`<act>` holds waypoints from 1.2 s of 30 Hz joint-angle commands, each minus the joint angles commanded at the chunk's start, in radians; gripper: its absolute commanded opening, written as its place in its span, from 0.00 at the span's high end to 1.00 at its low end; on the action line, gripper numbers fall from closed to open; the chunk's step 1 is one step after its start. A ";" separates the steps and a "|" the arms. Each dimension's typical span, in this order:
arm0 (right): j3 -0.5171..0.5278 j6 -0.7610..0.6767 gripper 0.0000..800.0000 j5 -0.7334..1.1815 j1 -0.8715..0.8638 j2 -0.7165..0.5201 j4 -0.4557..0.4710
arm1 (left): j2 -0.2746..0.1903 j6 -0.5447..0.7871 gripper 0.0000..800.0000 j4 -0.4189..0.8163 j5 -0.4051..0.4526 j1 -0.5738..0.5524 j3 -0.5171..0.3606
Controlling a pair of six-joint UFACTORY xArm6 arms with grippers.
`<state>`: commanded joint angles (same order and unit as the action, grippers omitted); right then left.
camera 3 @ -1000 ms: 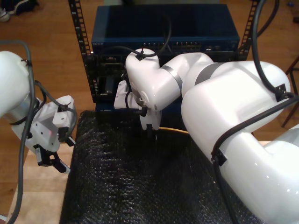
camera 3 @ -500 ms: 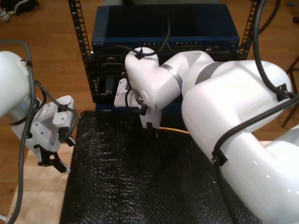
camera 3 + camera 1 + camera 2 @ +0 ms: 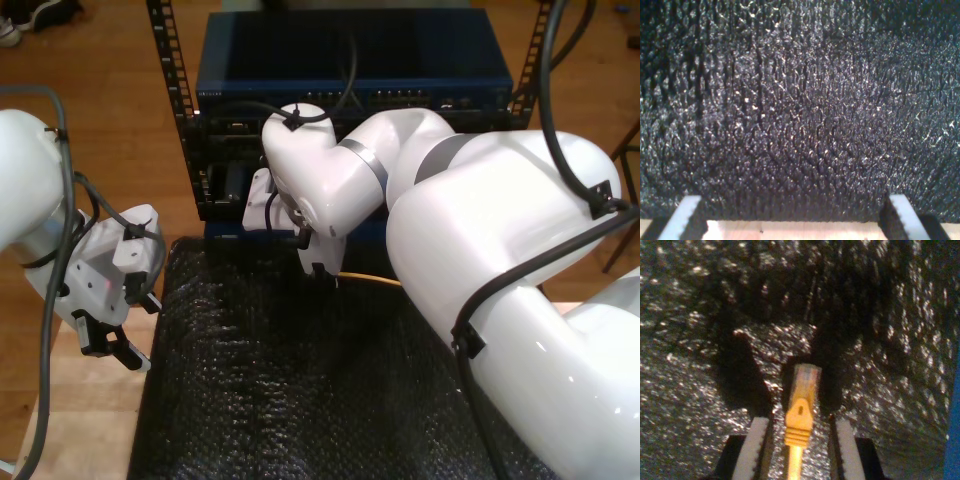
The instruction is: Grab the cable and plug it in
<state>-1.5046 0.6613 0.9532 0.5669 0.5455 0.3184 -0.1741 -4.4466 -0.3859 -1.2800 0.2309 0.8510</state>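
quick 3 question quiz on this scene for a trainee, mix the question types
1. True or false: the yellow cable plug lies between the fingers of my second gripper.
2. What does my first gripper hover over? A) black bubble-wrap mat B) the blue rack unit C) a chair
3. Fill in: in the exterior view, the yellow cable runs over the mat toward that view's ____.

Key: 1 true; 2 A; 3 right
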 joint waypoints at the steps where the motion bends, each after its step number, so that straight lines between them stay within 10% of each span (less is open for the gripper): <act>1: 0.000 -0.009 0.65 0.000 0.000 0.000 0.006 | 0.000 0.000 0.00 0.000 0.000 0.000 0.000; 36: 0.008 -0.015 0.72 0.003 0.021 -0.003 0.008 | 0.000 0.000 0.00 0.000 0.000 0.000 0.000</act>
<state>-1.4970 0.6460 0.9563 0.5884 0.5424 0.3261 -0.1741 -4.4466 -0.3859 -1.2800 0.2309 0.8510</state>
